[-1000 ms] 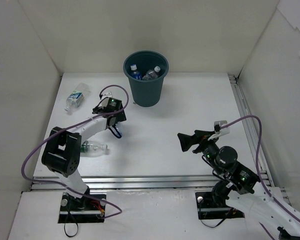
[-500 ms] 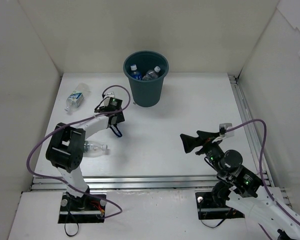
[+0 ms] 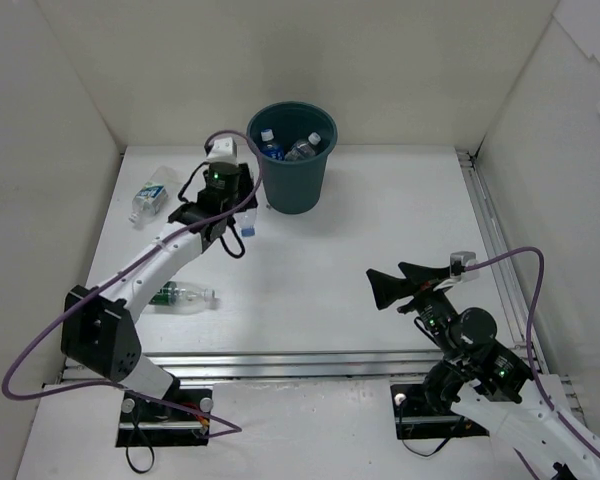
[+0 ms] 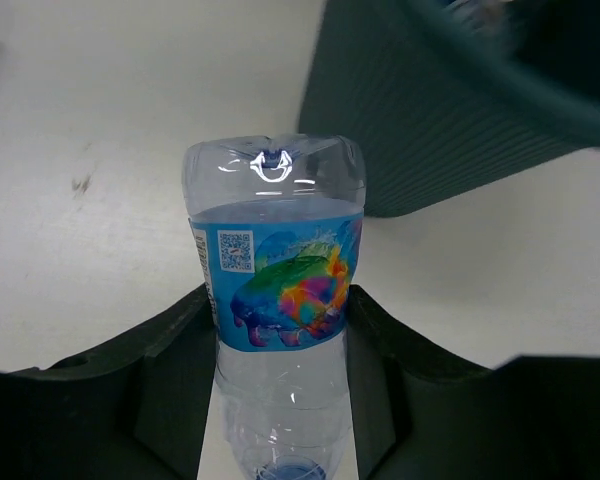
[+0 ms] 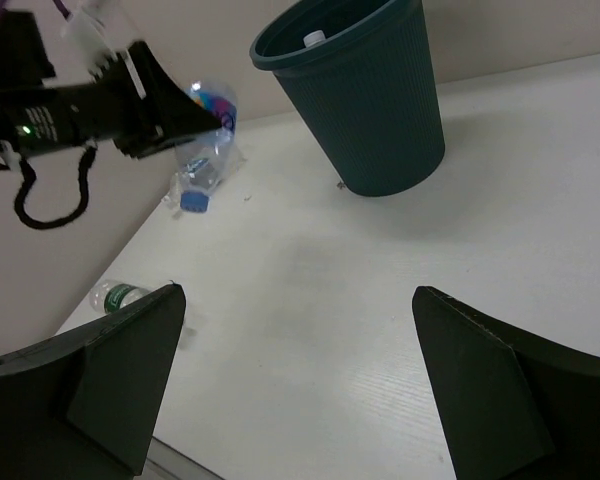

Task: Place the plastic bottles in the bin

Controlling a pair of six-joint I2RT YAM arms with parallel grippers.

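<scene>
My left gripper (image 4: 280,305) is shut on a clear plastic bottle (image 4: 275,270) with a bright blue label. Its cap is near the wrist and its base points outward. The held bottle (image 3: 243,216) hangs just left of the dark teal bin (image 3: 292,170), whose ribbed wall (image 4: 440,120) fills the upper right of the left wrist view. Two bottles (image 3: 270,146) lie inside the bin. One more bottle (image 3: 150,193) lies at the far left, and a green-labelled one (image 3: 180,296) lies by the left arm. My right gripper (image 5: 298,292) stands open over bare table, holding nothing.
White walls enclose the table on three sides. A metal rail (image 3: 300,362) runs along the near edge, and another runs down the right side (image 3: 490,230). The left arm's purple cable (image 3: 40,350) loops beside its base.
My left gripper closed on the blue-labelled bottle, then rose and moved back toward the bin's left side. The right arm drifted slightly toward the near right.
</scene>
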